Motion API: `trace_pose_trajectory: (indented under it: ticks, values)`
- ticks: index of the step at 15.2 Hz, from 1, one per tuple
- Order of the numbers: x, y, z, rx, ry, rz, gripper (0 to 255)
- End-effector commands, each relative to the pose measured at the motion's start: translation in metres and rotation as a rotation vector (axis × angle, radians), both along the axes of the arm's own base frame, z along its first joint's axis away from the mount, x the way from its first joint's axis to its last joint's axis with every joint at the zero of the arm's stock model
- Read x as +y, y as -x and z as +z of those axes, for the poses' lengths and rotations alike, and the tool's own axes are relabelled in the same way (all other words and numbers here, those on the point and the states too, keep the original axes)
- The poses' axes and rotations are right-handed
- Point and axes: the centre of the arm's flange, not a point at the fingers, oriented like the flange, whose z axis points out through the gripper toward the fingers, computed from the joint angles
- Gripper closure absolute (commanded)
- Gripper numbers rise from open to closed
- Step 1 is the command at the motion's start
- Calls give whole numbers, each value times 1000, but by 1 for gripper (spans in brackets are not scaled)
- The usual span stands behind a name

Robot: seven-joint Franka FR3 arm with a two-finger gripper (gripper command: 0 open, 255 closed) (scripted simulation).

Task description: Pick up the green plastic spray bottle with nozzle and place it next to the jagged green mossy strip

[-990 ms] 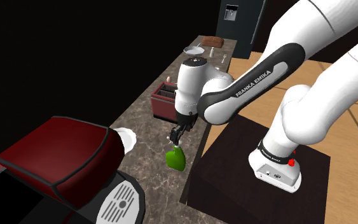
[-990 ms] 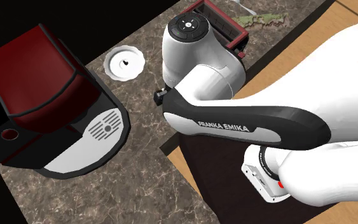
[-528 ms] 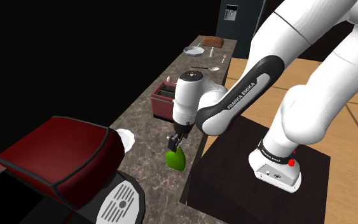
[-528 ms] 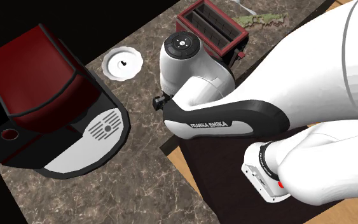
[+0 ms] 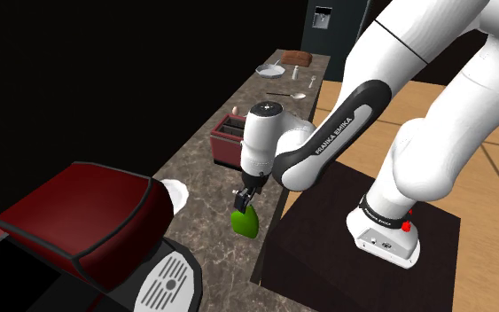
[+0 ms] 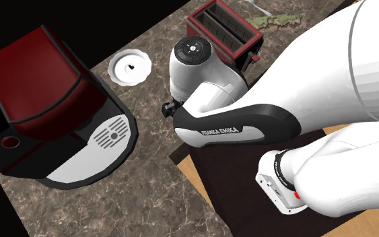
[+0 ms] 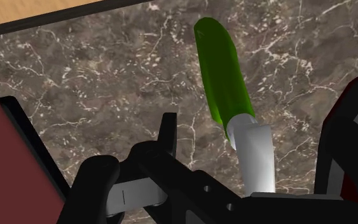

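The green spray bottle (image 5: 245, 223) stands near the counter's front edge, close to my stand. Its body is bright green and tapers upward. My black gripper (image 5: 244, 196) is directly above it, down at the bottle's top. In the wrist view the green body (image 7: 221, 75) stretches away from the hand, its white neck (image 7: 255, 151) running into a whitish-grey head close under the hand. The jagged green mossy strip (image 6: 279, 21) lies on the counter beyond the red toaster. In the second exterior view my arm covers the bottle.
A dark red toaster (image 5: 230, 140) stands on the marble counter (image 5: 205, 182) between the bottle and the strip. A red and black coffee machine (image 5: 88, 235) looms on the other side, with a white dish (image 5: 175, 191) beside it. Spoons and a plate (image 5: 270, 71) lie farther along.
Over the last second the hand came down onto the bottle's top and the forearm dropped lower. Since half a second ago almost nothing has moved. The bottle stays in place.
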Motion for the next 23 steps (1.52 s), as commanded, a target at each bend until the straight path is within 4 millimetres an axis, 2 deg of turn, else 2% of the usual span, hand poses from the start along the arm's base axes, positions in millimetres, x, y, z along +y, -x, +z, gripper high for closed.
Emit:
trace_pose_trajectory:
  ticks: [1, 2, 11, 23]
  values:
    - [0, 0, 0, 0, 0, 0, 0]
    - [0, 0, 0, 0, 0, 0, 255]
    - [0, 0, 0, 0, 0, 0, 255]
    - [0, 0, 63, 0, 0, 0, 255]
